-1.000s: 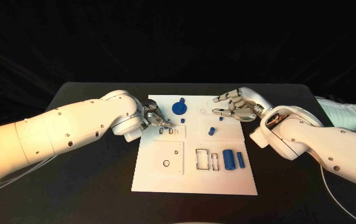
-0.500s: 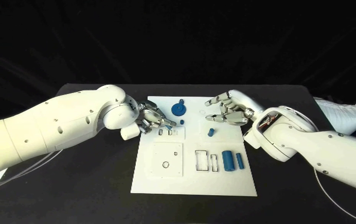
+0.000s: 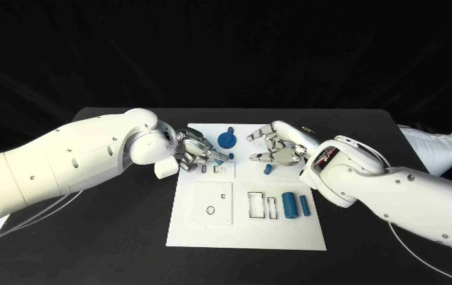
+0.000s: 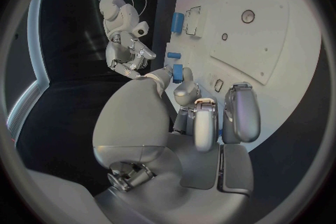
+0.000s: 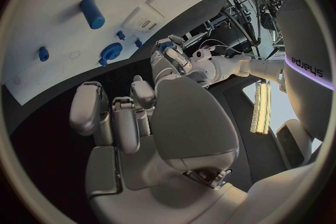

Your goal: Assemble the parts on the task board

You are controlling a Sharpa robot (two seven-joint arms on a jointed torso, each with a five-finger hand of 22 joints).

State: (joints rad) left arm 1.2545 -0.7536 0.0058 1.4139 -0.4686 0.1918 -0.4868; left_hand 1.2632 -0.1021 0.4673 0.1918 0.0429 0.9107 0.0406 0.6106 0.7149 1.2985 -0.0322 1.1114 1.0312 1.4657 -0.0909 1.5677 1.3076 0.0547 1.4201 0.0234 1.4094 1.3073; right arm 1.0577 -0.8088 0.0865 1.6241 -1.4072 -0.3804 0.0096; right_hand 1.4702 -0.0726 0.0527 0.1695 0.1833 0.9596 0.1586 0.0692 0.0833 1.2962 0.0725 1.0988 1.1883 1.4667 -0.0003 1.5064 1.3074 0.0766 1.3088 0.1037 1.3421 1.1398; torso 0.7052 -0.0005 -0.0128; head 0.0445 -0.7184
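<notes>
Risk: my left hand [image 3: 196, 151], curled, hold unclear, and right hand [image 3: 278, 146], spread, empty, crowded task board [image 3: 247, 229] 12 o'clock end; could've knocked gear [image 3: 227, 138], peg [image 3: 268, 167].

A white task board [image 3: 247, 223] is laid on a black table [image 3: 113, 233]. Blue parts are seen: a gear [image 3: 227, 139] between the silver fingers [image 3: 202, 149] of both hands, and cylinders [image 3: 290, 204] nearby.

Black worktop [image 3: 113, 233] spreading wide under everything, matte and dark, black backdrop [image 3: 226, 36] hanging behind its far edge, thin white cable [image 3: 38, 216] trailing across the worktop's near left side, another white cable [image 3: 415, 249] curving at the right
</notes>
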